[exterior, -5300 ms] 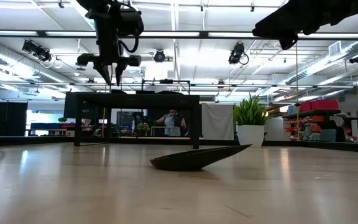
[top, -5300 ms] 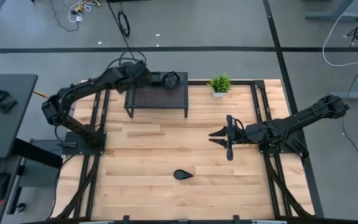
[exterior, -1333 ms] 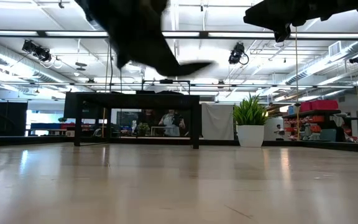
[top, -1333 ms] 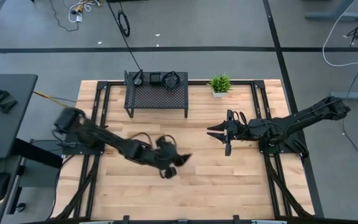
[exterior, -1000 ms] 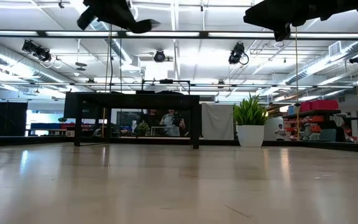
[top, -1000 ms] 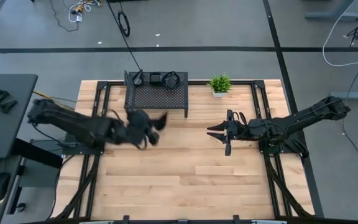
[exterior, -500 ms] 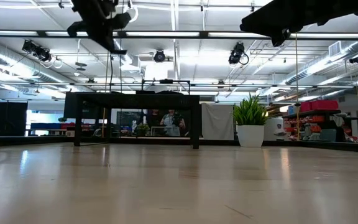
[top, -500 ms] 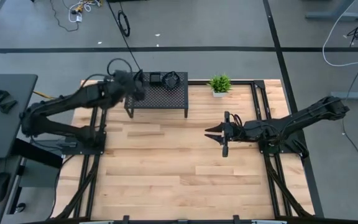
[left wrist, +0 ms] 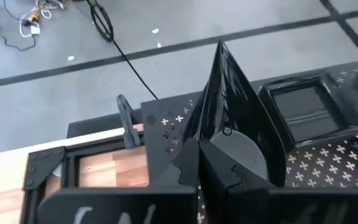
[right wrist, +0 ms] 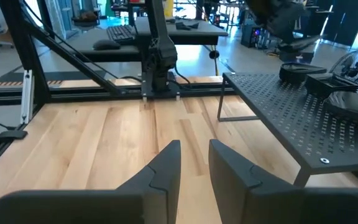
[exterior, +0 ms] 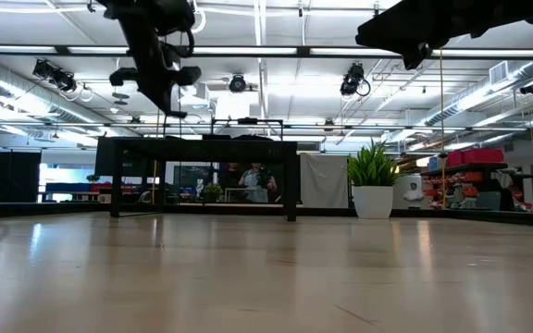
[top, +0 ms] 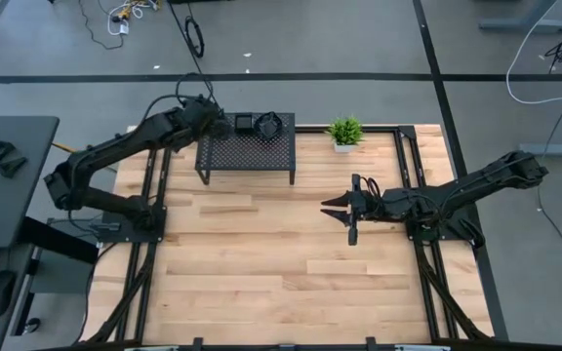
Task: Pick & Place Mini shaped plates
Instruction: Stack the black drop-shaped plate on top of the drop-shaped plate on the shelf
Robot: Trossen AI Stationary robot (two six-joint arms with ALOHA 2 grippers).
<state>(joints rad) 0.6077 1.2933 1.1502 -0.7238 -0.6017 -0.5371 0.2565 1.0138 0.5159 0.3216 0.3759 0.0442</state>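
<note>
My left gripper (top: pixel 215 123) hovers over the far left corner of the black mesh rack (top: pixel 247 151), shut on a glossy black teardrop plate (left wrist: pixel 229 99). In the low view that gripper (exterior: pixel 162 88) hangs above the rack's top (exterior: pixel 202 141). Two more mini plates rest on the rack's far edge, a square one (left wrist: pixel 297 112) and a rounded one (top: pixel 270 124). My right gripper (top: pixel 350 209) waits open above the right middle of the table, with nothing between its fingers (right wrist: pixel 166 165). My left gripper pinches the teardrop plate's rim at its wide, rounded end (left wrist: pixel 197 144) between its two fingers. The plate stands on edge and its pointed tip (left wrist: pixel 221 45) sticks out beyond the fingertips. It is lifted clear of the rack's top.
A small green potted plant (top: pixel 344 132) stands at the far edge, to the right of the rack. Bare wooden tabletop (top: pixel 281 263) spreads across the middle and near side. Black frame rails (top: pixel 149 195) run along both sides.
My left gripper has picked up the teardrop plate from the near middle of the table and carried it toward the far edge, ending over the rack's far left corner. It was part open before and is now shut on the plate.
</note>
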